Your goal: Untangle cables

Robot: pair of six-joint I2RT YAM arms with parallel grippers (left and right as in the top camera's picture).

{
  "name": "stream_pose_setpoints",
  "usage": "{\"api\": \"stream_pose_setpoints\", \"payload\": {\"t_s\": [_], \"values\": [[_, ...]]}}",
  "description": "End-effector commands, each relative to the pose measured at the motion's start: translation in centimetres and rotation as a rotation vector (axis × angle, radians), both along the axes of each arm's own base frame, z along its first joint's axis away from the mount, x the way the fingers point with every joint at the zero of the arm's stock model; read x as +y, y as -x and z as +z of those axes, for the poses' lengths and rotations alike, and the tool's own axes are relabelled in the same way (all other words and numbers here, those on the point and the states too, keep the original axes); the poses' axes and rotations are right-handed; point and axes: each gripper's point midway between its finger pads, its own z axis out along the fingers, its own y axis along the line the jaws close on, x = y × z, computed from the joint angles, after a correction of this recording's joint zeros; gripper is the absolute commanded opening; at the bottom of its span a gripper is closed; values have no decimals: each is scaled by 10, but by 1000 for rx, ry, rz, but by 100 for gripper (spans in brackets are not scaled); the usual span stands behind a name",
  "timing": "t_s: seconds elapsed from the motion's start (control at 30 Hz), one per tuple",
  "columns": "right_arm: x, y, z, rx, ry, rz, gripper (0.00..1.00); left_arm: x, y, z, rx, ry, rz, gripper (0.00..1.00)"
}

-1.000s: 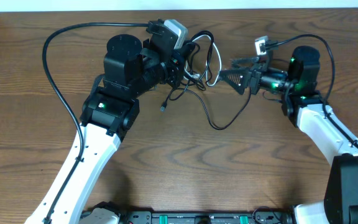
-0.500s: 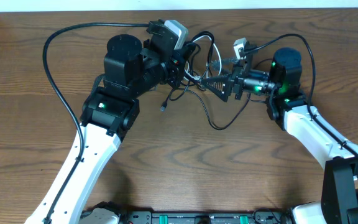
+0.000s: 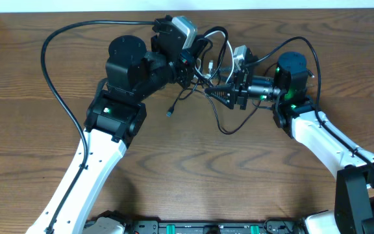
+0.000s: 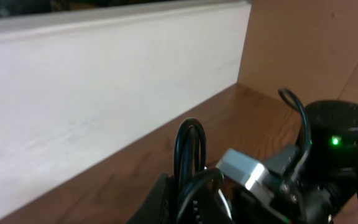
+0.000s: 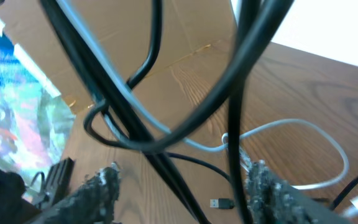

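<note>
cables [image 3: 208, 49] are bunched at the far edge of the table [image 3: 31, 58], roughly midway along it, mostly lifted off the wood. left gripper [image 3: 190, 65] is clamped tight on the knot; its wrist view shows a black loop [image 4: 190, 140] standing up right out of it. right gripper [image 3: 211, 94] is pushed into the tangle from the right with jaws apart and nothing pinched that I can see: in its wrist view the fingers [image 5: 98, 193] stand wide with several black strands crossing between them. white cord [image 3: 228, 60] loops out on the right side of the bunch, one black cord [image 3: 229, 130] trails in a long bight toward the near edge, and a loose plug [image 3: 169, 113] lies on the wood just nearside of the left gripper. my read of the step: right picks a strand while left anchors. to do it well, get only one cord between the jaws, not the whole crossing set; the white one is easiest to single out. grip close to the knot, then pull away from left, parallel to the far edge, slowly, watching for loops cinching. if the whole bunch drags instead of one strand sliding, stop and regrip. main risk: two strands in the jaws just tightens the knot
</note>
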Motion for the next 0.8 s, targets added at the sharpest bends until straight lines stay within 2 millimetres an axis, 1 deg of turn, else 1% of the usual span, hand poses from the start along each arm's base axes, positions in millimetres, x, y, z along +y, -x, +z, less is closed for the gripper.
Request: {"api": "stream_pose_setpoints", "payload": {"t_s": [0.0,0.07,0.1,0.23,0.33,0.4,0.43,0.5,0.53,0.57,0.6,0.73,0.77], "values": [[5,8,4,-56,-1,50,73,-2,1,17,-64,14,-14,8],[8,10,4,-81,4,56,84,-2,2,19,-50,38,-12,8],[9,10,4,-110,11,57,86,-2,1,19,-26,59,-9,8],[10,2,2,-196,44,16,91,-9,10,19,52,125,-59,8],[9,-5,2,-262,69,-22,88,-16,20,20,64,133,-132,8],[10,-6,2,-294,76,-18,73,-18,23,20,74,139,-149,8],[10,-5,2,-295,76,-18,56,-18,23,20,85,146,-147,8],[10,-5,2,-294,76,-18,17,-18,22,19,88,145,-146,8],[9,-6,2,-293,76,-19,3,-18,22,19,87,145,-146,8],[9,-6,2,-293,76,-19,1,-18,22,19,87,145,-144,9],[9,-6,2,-291,77,-19,1,-17,22,19,87,145,-142,17],[8,-7,2,-260,68,-28,1,-9,11,13,97,128,-63,35],[6,-8,3,-233,60,-37,1,-5,6,9,109,120,-22,42]]}}
